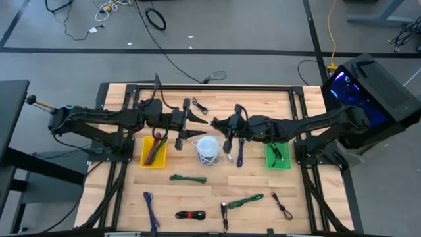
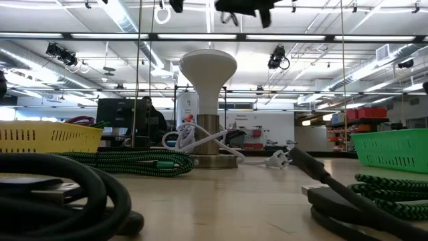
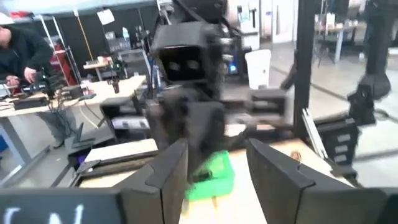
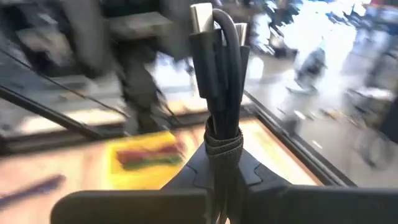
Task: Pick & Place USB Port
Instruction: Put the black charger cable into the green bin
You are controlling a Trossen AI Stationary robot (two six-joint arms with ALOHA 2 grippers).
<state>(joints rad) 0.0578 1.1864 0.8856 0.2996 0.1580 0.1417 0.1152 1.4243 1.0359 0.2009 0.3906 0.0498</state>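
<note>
My right gripper (image 4: 222, 168) is shut on a dark bundled USB cable (image 4: 219, 74), whose metal plugs (image 4: 201, 14) stick out past the fingers. In the high view this gripper (image 1: 227, 125) hovers over the table's middle, just beyond a white lamp-shaped stand (image 1: 207, 148). My left gripper (image 1: 200, 125) faces it from the left, open and holding nothing; its fingers (image 3: 166, 177) frame the right arm ahead. A yellow bin (image 1: 154, 150) with cables sits left of the stand, and a green bin (image 1: 277, 156) sits to its right. My right gripper pinches the dark cable bundle between its two fingers at the strap-wrapped waist (image 4: 222, 142). The coils and both plugs reach out beyond the fingertips, along the fingers' line. The bundle is lifted clear of the table.
Loose cables lie on the near half of the table: green (image 1: 187, 178), blue (image 1: 151, 210), red-and-black (image 1: 191, 214), another green (image 1: 243, 202), black (image 1: 283, 205). A dark blue cable (image 1: 240, 153) lies right of the stand. A person stands at a bench (image 3: 25, 56) beyond the table.
</note>
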